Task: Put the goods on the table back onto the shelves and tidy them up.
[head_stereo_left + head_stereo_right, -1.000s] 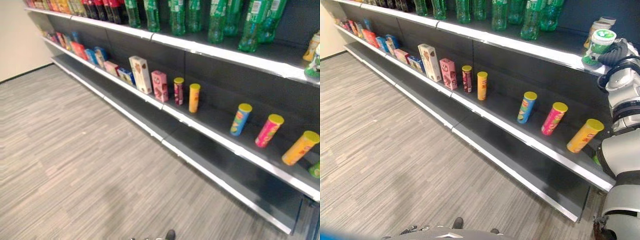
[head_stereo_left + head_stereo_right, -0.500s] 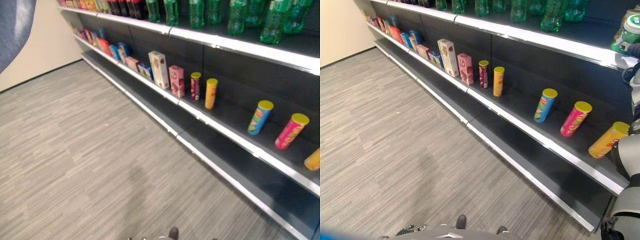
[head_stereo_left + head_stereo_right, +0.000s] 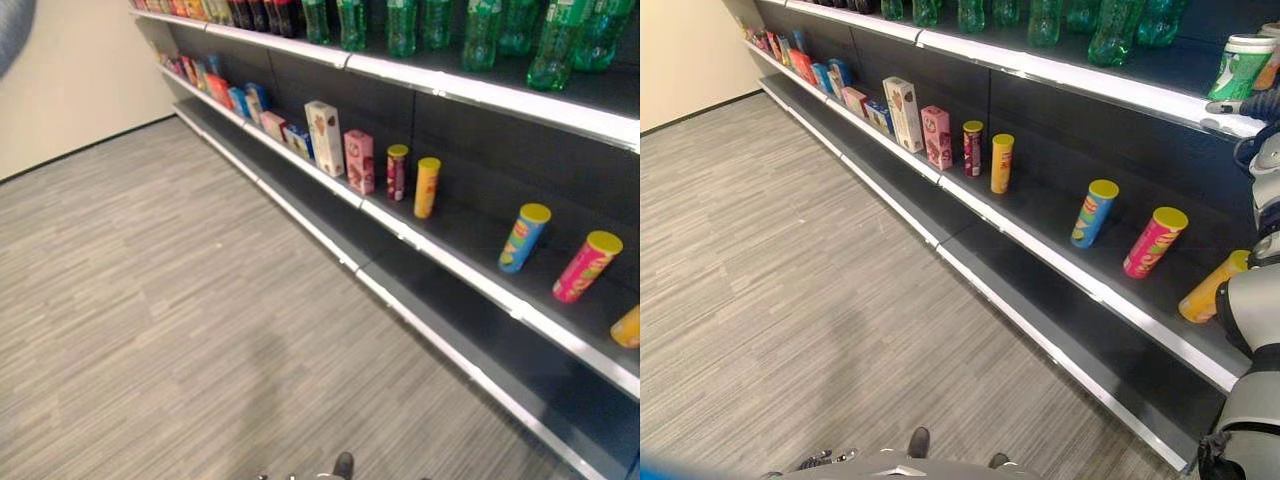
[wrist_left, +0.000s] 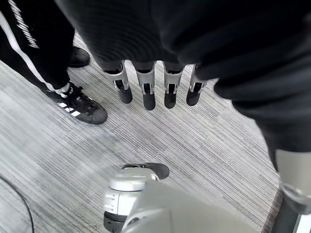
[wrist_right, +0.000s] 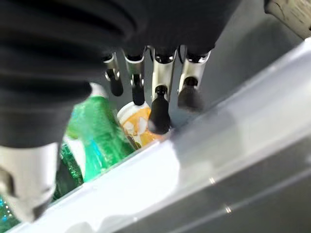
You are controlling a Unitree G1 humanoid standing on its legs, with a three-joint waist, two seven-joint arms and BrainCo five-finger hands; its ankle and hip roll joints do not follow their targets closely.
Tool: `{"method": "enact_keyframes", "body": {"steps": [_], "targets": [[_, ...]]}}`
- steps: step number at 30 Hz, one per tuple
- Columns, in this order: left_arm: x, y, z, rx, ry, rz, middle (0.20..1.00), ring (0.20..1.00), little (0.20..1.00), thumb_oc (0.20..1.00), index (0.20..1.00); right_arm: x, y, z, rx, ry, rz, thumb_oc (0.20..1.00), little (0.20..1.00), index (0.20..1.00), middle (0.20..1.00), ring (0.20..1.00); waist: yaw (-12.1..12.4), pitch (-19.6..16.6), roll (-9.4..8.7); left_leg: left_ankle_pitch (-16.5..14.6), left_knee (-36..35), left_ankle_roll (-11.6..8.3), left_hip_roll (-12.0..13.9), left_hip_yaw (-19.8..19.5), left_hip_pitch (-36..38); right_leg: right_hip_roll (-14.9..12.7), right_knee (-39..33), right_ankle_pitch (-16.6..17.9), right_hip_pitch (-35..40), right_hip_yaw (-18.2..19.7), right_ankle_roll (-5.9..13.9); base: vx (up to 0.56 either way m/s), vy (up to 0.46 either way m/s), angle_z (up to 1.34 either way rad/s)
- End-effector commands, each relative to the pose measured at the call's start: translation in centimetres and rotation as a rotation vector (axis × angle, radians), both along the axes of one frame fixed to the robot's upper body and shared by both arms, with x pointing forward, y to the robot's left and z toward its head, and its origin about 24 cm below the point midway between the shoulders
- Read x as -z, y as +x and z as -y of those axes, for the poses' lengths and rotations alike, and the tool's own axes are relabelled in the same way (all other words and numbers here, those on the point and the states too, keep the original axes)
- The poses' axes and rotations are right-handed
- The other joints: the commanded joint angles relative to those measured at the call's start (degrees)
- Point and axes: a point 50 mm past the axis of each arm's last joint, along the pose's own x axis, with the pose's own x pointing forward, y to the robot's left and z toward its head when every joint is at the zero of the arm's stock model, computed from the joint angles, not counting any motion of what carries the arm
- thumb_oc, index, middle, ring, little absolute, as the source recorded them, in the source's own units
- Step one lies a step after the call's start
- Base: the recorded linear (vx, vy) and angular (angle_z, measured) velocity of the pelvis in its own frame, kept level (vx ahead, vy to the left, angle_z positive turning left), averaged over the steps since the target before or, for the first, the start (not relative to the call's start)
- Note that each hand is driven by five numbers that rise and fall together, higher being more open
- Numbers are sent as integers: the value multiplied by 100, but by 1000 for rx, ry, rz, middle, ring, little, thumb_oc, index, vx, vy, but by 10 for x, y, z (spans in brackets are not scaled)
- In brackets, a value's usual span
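Fingers (image 5: 159, 104) of the right hand (image 5: 146, 29) point roughly level and are opening, holding nothing, their dark tips just above the pale front edge of the top shelf (image 5: 160, 170). Just beyond the tips, an orange-patterned cup (image 5: 133, 124) and a green bottle (image 5: 95, 131) stand on that shelf; whether any tip touches the cup cannot be told. In the right eye view, a green-and-white cup (image 3: 1242, 68) stands on the same shelf beside the right arm. Fingers (image 4: 148, 90) of the left hand (image 4: 160, 34) point straight down, open and empty, over the grey striped floor (image 4: 194, 141), near a person's black shoe (image 4: 82, 108). Farther off, the middle shelf (image 3: 1110, 292) carries leaning tubes: orange (image 3: 1208, 290), pink (image 3: 1154, 242) and blue (image 3: 1093, 213). Beyond them stand a yellow tube (image 3: 1001, 163), a dark red tube (image 3: 972, 148), a pink box (image 3: 937, 137) and a tall white box (image 3: 904, 113).
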Motion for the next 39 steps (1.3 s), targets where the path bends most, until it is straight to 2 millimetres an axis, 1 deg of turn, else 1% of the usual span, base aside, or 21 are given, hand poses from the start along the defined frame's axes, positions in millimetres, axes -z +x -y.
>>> {"method": "enact_keyframes", "body": {"steps": [1,4,6,8,10,12,18,20,23,25,26,27,28,30,32,33,34,36,37,38,39], "targets": [[-8,15,-26,-6,73,41,1000,1000,1000,1000,1000,-53,1,-21,-57,-144,141,1000,1000,1000,1000,1000,131,-15,-580,-547,81,-299,-102,418,638,-497,557,-608,-265,923,414,-4,40,-3],[-8,11,-27,-15,82,35,1000,1000,1000,1000,1000,-84,-6,-35,-116,-206,290,1000,1000,1000,1000,1000,80,-28,-630,-628,95,-254,-101,504,650,-498,508,-553,-287,1025,443,-7,60,-8],[-7,6,-28,-32,85,24,1000,1000,1000,1000,1000,-107,-14,-54,-198,-262,412,1000,1000,1000,1000,1000,27,-41,-659,-695,107,-206,-106,585,674,-493,479,-511,-303,1117,464,-7,72,-27],[-8,3,-30,-43,90,17,1000,1000,1000,1000,1000,-121,-24,-67,-263,-318,496,1000,1000,1000,1000,1000,-25,-66,-701,-769,134,-161,-99,666,691,-490,458,-471,-328,1217,486,-19,78,-19],[-8,1,-32,-41,98,7,1000,1000,1000,1000,1000,-127,-32,-80,-340,-359,538,1000,1000,1000,1000,1000,-94,-93,-759,-852,157,-103,-98,777,709,-482,445,-409,-382,1338,511,-28,90,-40],[-8,2,-35,-44,108,5,1000,1000,1000,1000,1000,-127,-37,-88,-407,-366,557,1000,1000,1000,1000,1000,-147,-115,-817,-921,177,-58,-100,886,729,-474,425,-358,-420,1449,539,-31,91,-40],[-11,5,-41,-40,112,12,1000,1000,1000,1000,1000,-116,-47,-111,-641,-355,508,1000,1000,1000,1000,1000,-289,-138,-1024,-1063,209,92,-149,1339,773,-423,384,-165,-612,1913,650,-69,118,-48],[-12,10,-42,-45,108,32,1000,1000,1000,1000,1000,-111,-50,-124,-734,-367,469,1000,1000,1000,1000,1000,-373,-105,-1112,-1093,223,134,-180,1476,765,-406,391,-58,-730,2068,712,-128,132,-56],[-15,18,-45,-44,110,60,1000,1000,1000,1000,1000,-100,-58,-144,-903,-353,432,1000,1000,1000,1000,1000,-476,-48,-1257,-1156,236,218,-244,1703,760,-389,411,123,-927,2325,842,-130,125,-50],[-17,22,-49,-36,122,67,1000,1000,1000,1000,1000,-87,-63,-152,-987,-333,391,1000,1000,1000,1000,1000,-568,-3,-1344,-1168,223,287,-295,1828,768,-380,431,259,-1053,2492,928,-126,136,-55],[-17,24,-50,-31,129,71,1000,1000,1000,1000,1000,-79,-65,-152,-1012,-323,361,1000,1000,1000,1000,1000,-635,8,-1391,-1169,183,319,-321,1897,783,-377,422,339,-1114,2565,977,-82,93,-55],[-18,24,-51,-28,132,71,1000,1000,1000,1000,1000,-78,-66,-151,-1009,-321,362,1000,1000,1000,1000,1000,-610,7,-1409,-1167,178,320,-322,1906,785,-375,420,342,-1117,2573,979,-134,154,-56],[-19,27,-53,-8,139,73,1000,1000,1000,1000,1000,-61,-74,-148,-1044,-289,318,1000,1000,1000,1000,1000,-774,37,-1473,-1129,57,382,-370,2044,823,-380,420,493,-1242,2732,1093,-135,171,-47],[-19,29,-51,21,131,75,1000,1000,1000,1000,1000,-50,-81,-140,-1044,-251,299,1000,1000,1000,1000,1000,-993,84,-1494,-1081,-69,434,-418,2169,856,-381,444,630,-1375,2885,1219,-162,217,-27],[-21,33,-53,55,133,79,1000,1000,1000,1000,1000,-41,-89,-129,-1021,-212,313,1000,1000,1000,1000,1000,-1082,169,-1531,-1085,-105,478,-464,2325,858,-337,539,743,-1541,3075,1347,-138,174,-45],[-21,34,-53,74,130,82,1000,1000,1000,1000,1000,-36,-92,-124,-1014,-188,320,1000,1000,1000,1000,1000,-1174,257,-1518,-1099,-105,499,-459,2420,879,-284,653,878,-1642,3142,1396,-155,129,-65],[-23,36,-56,84,135,85,1000,1000,1000,1000,1000,-32,-94,-122,-1014,-162,336,1000,1000,1000,1000,1000,-1214,312,-1533,-1054,-105,521,-460,2488,841,-245,750,912,-1771,3144,1418,-166,109,-61],[-25,38,-58,110,140,86,1000,1000,1000,1000,1000,-26,-101,-114,-989,-131,363,1000,1000,1000,1000,1000,-1260,413,-1477,-1030,-105,559,-406,2622,836,-195,1062,757,-1875,3025,1410,-148,115,-76],[-25,38,-58,126,134,87,1000,1000,1000,1000,1000,-25,-105,-110,-968,-126,379,1000,1000,1000,1000,1000,-1276,428,-1450,-986,-105,588,-398,2732,794,-232,1224,636,-1878,2941,1357,-159,150,-98],[-25,40,-57,131,129,95,1000,1000,1000,1000,1000,-22,-107,-106,-947,-116,402,1000,1000,1000,1000,1000,-1279,440,-1357,-980,-105,618,-332,2925,782,-345,1436,334,-1738,2722,1215,-132,102,-95],[-25,40,-57,132,130,95,1000,1000,1000,1000,1000,-22,-107,-106,-946,-116,402,1000,1000,1000,1000,1000,-1266,433,-1369,-960,-105,616,-338,2936,765,-348,1429,354,-1755,2734,1212,-113,75,-73]]}}
